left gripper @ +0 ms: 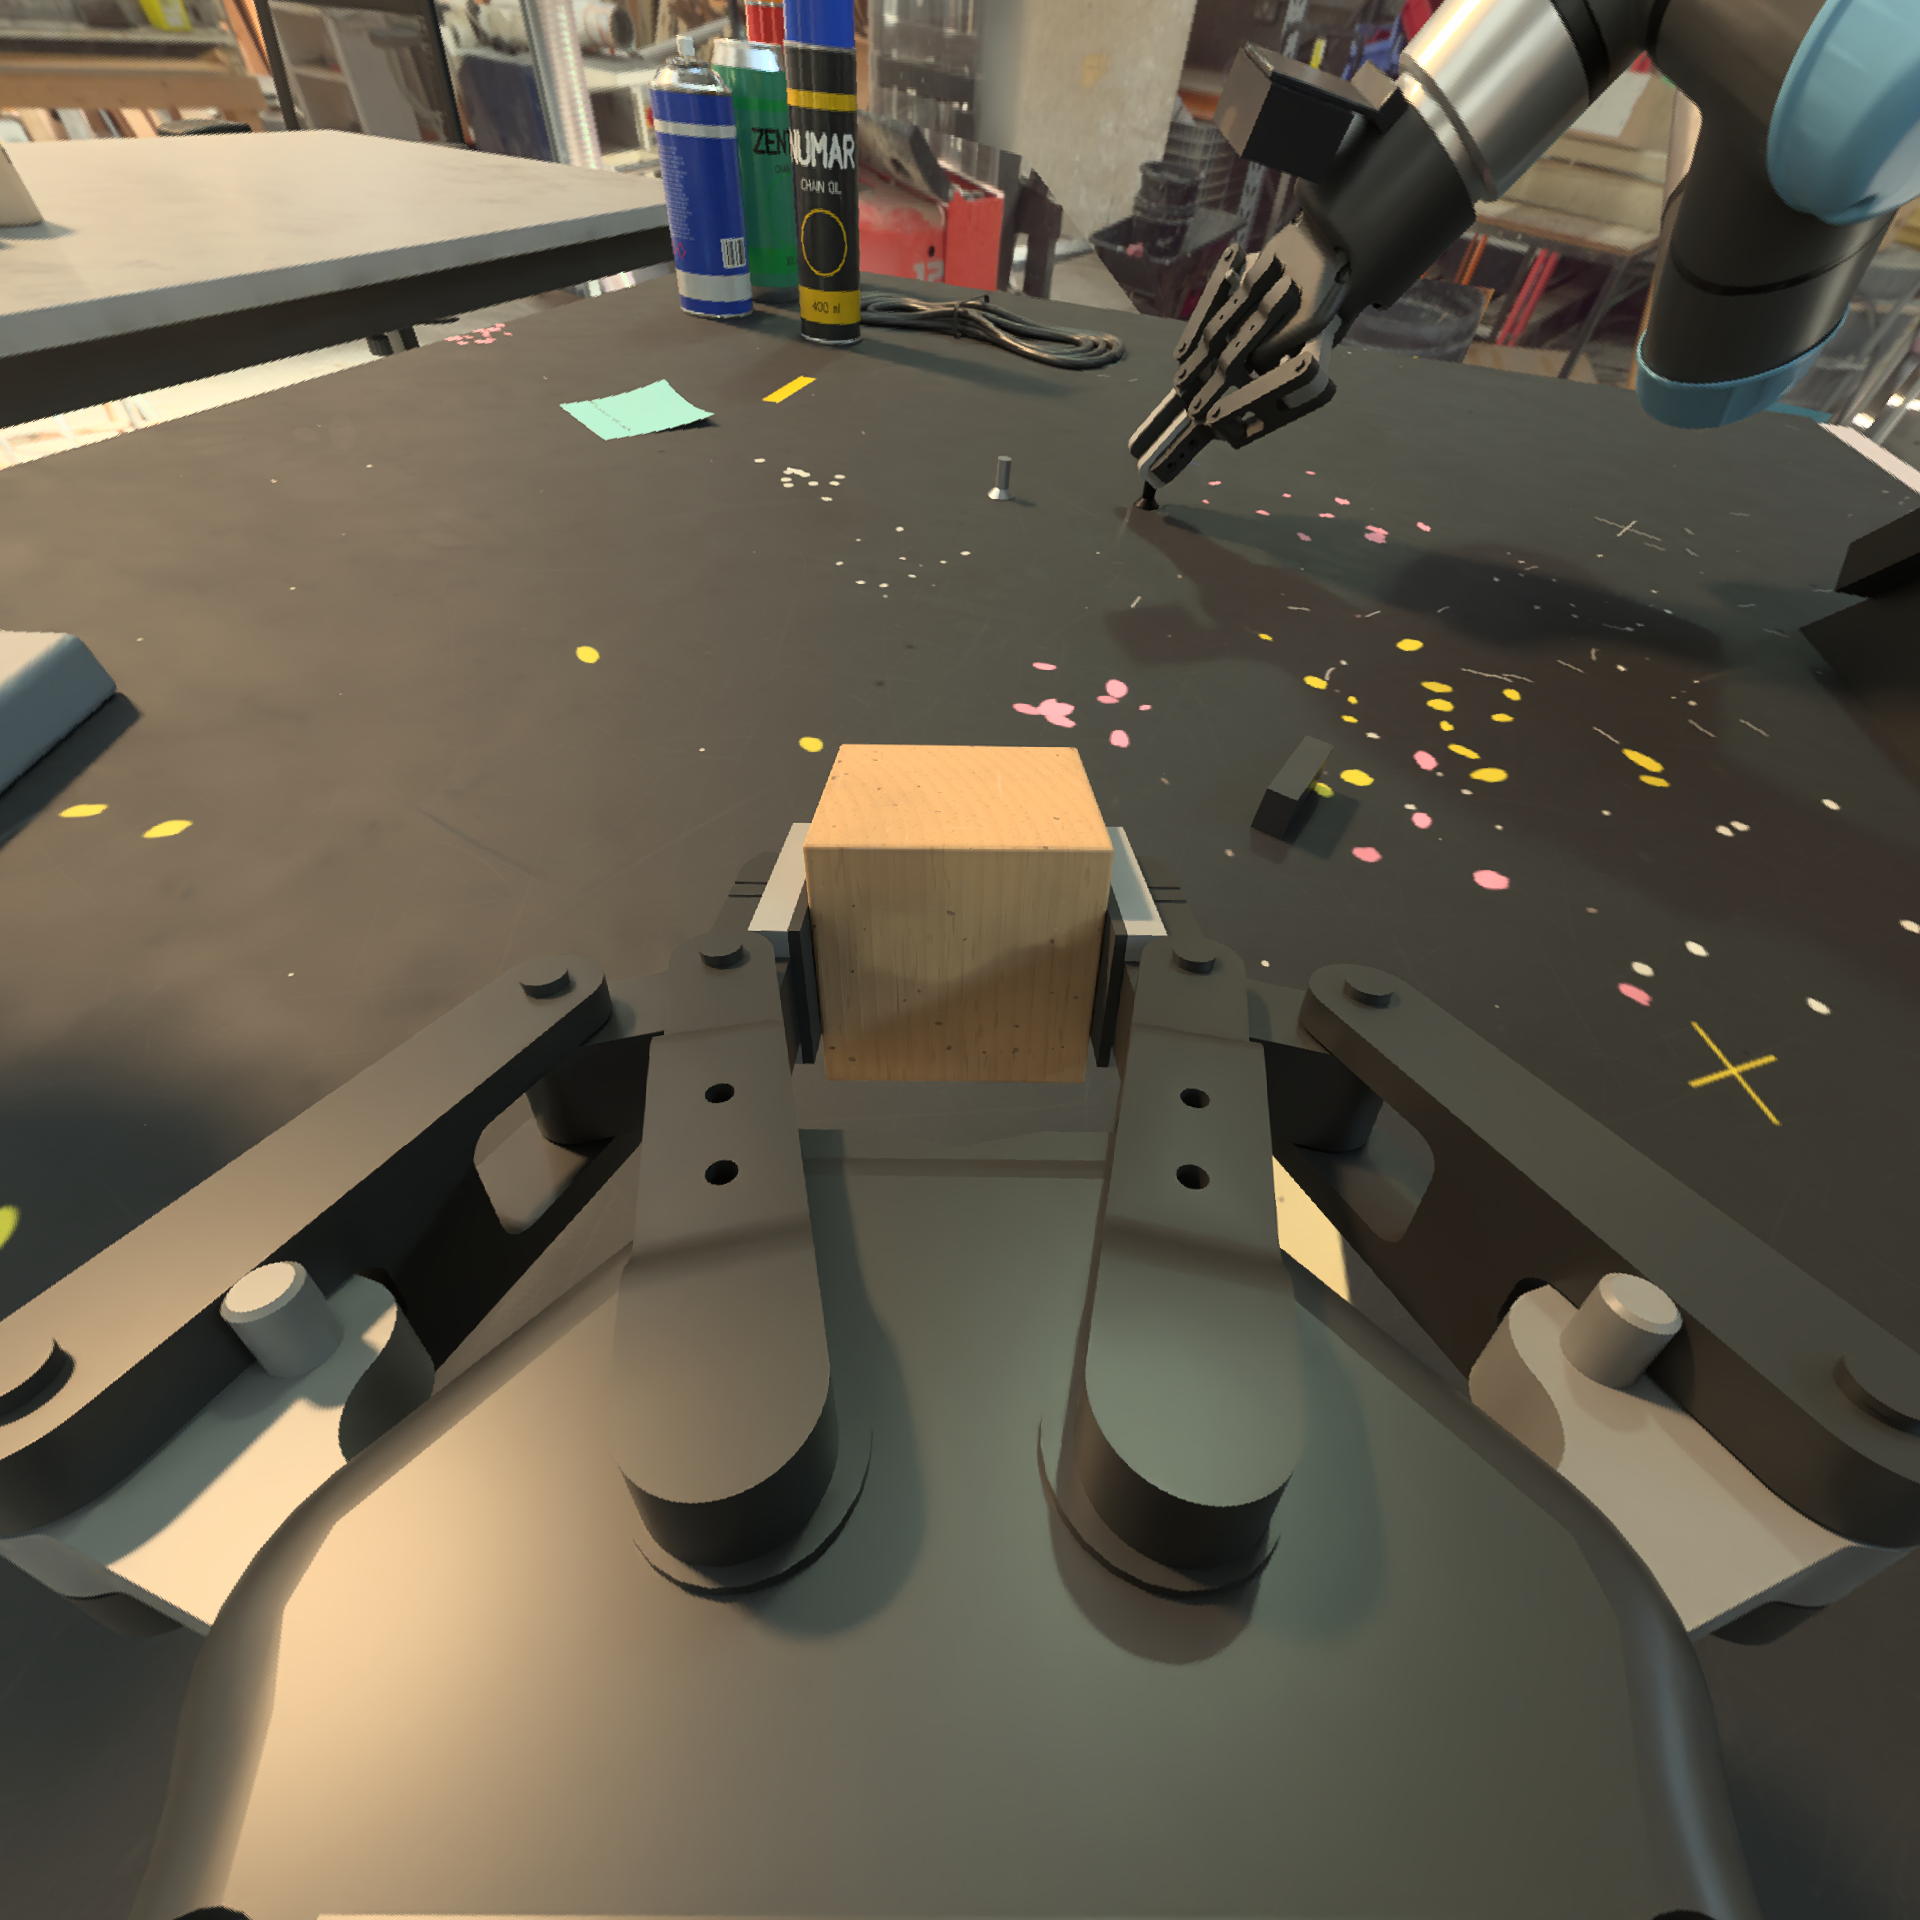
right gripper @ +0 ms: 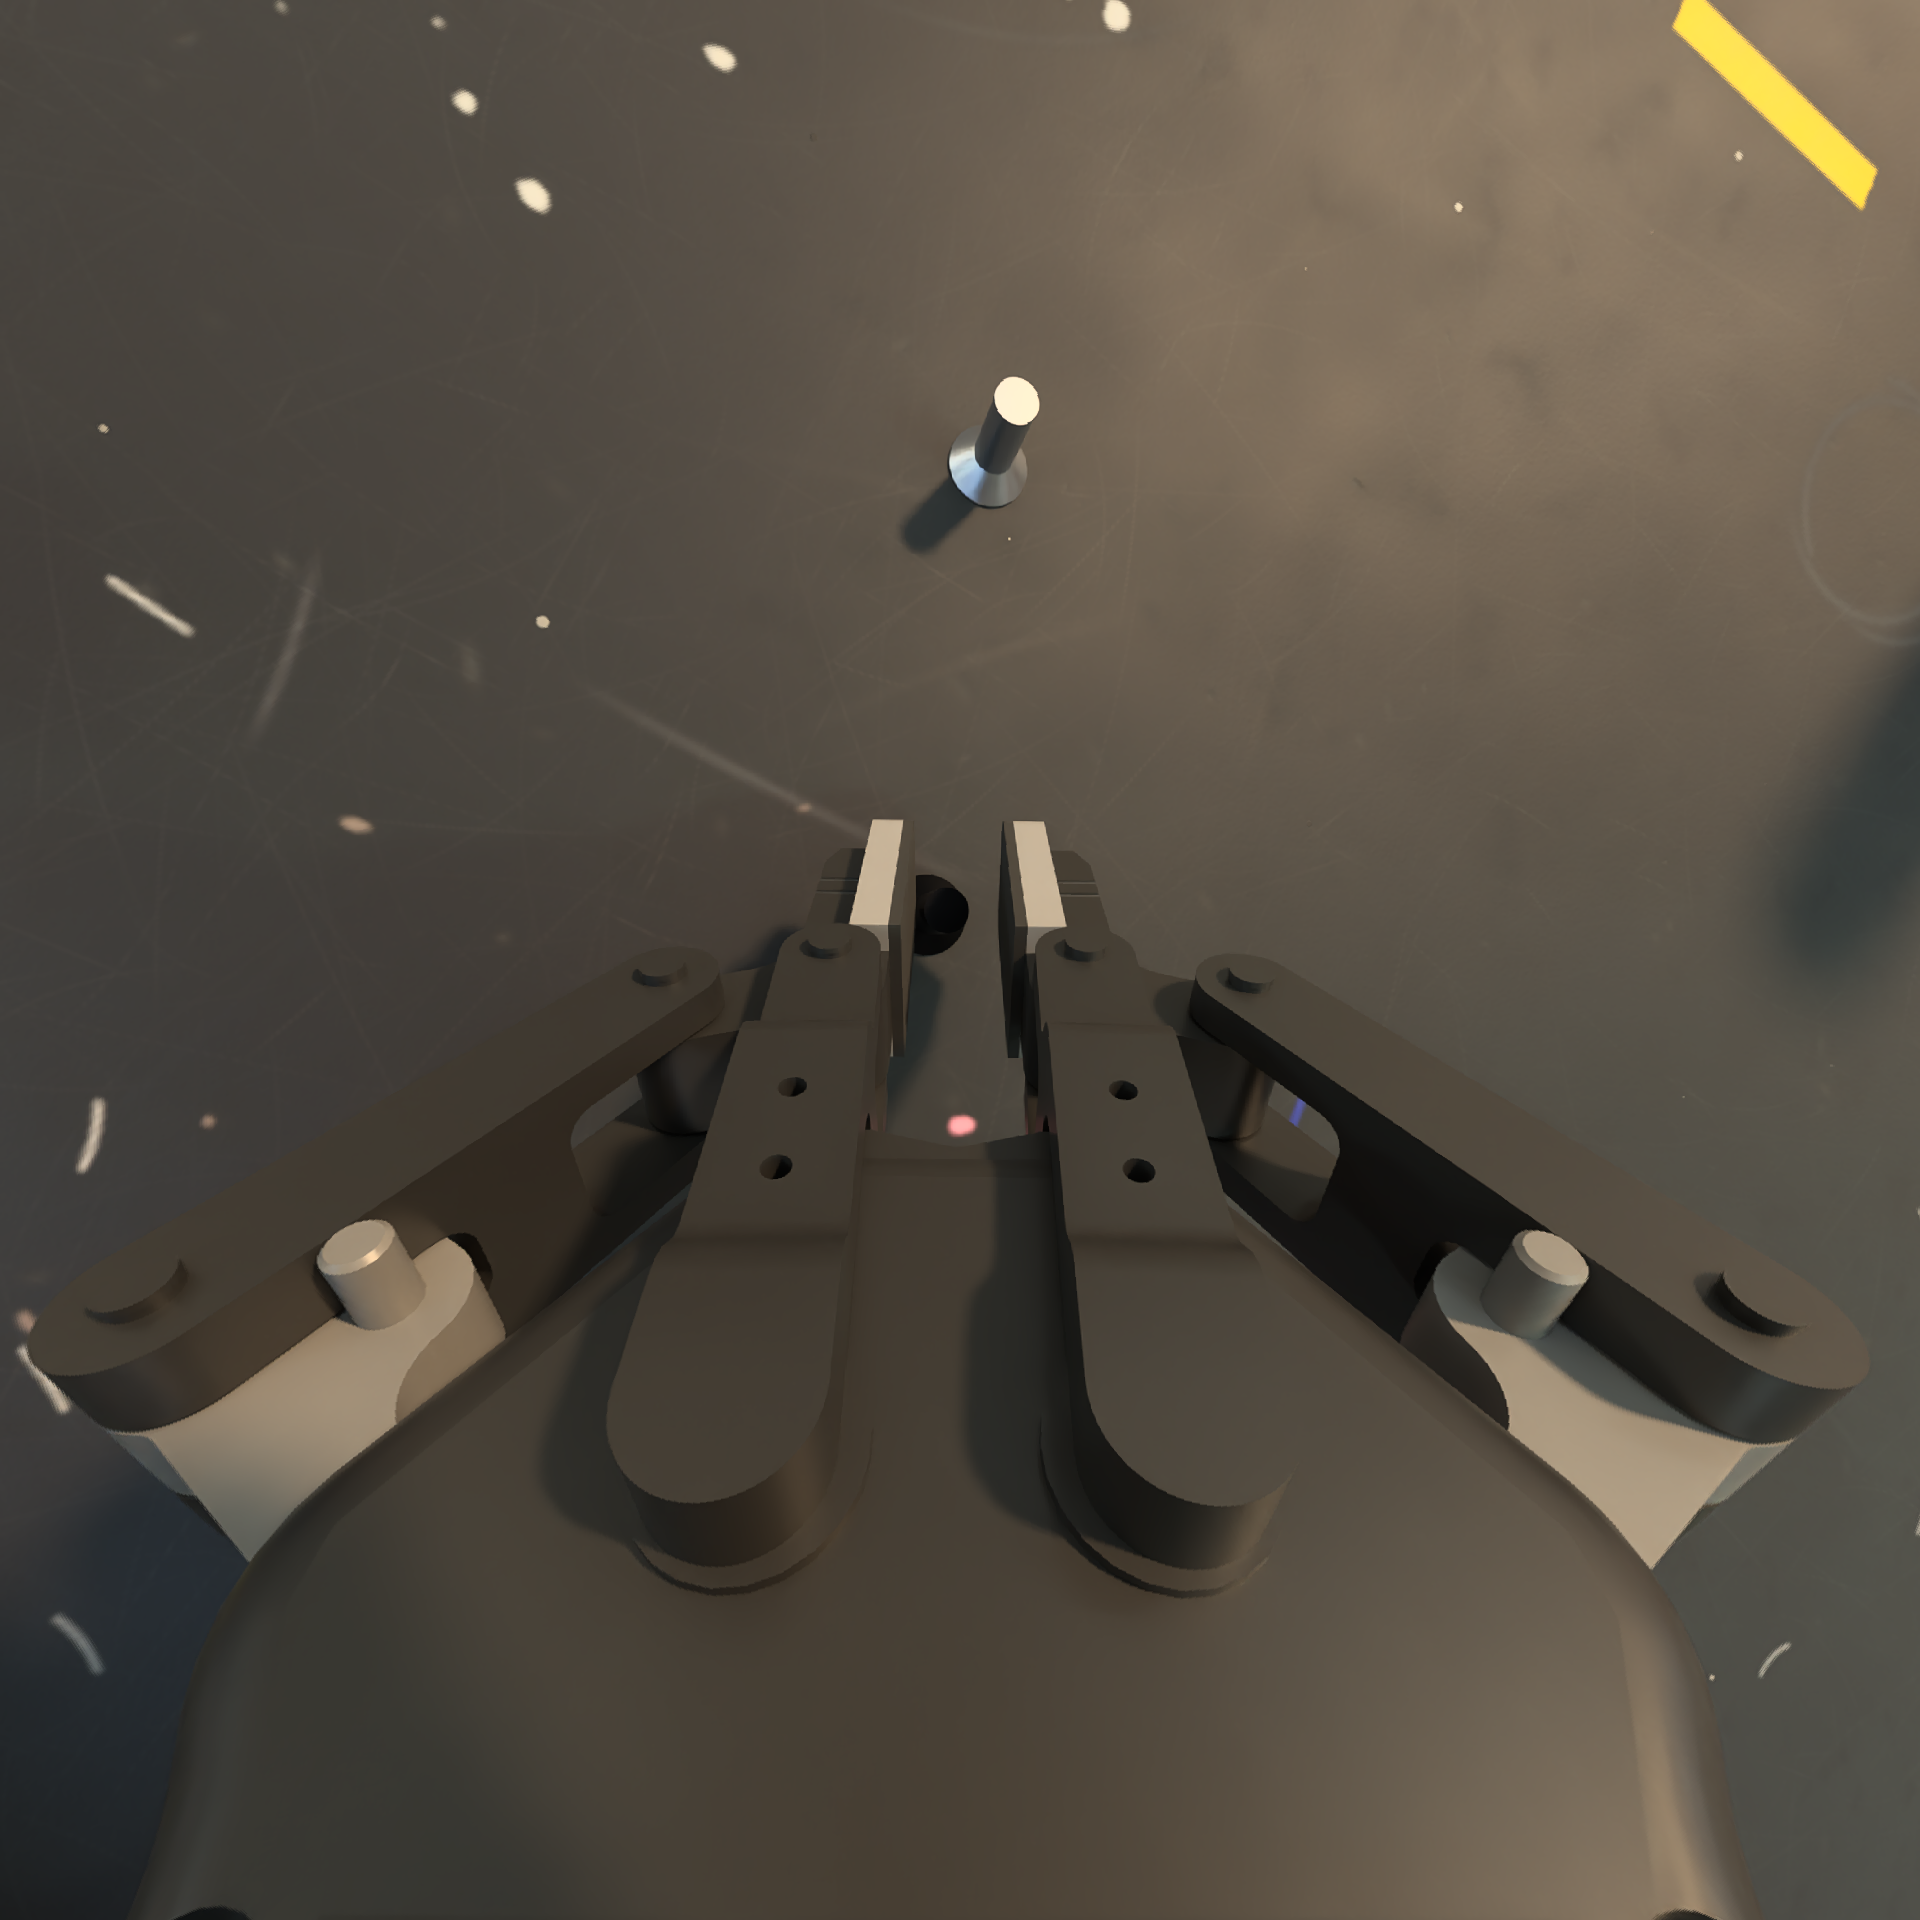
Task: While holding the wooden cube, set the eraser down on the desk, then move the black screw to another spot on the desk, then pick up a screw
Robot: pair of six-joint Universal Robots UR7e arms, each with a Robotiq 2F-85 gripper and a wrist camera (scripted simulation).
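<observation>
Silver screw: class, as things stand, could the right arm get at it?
Probably yes. The silver screw stands upright on bare desk just ahead of the right gripper, nothing between; but the black screw sits between its jaws.

We list a dark desk top (left gripper: 312, 623), scratched and flecked with yellow, pink and white paint, warm light falling across it. At eleven o'clock we find a grey table (left gripper: 260, 229) standing apart from it. At twelve o'clock, on the far edge, three spray cans (left gripper: 764, 177) stand close together, a coiled black cable (left gripper: 997, 327) just beside them. We note a mint paper note (left gripper: 636, 410) and a yellow tape strip (left gripper: 789, 389) nearby. Beyond, we record cluttered workshop shelving (left gripper: 125, 62), blurred.
</observation>
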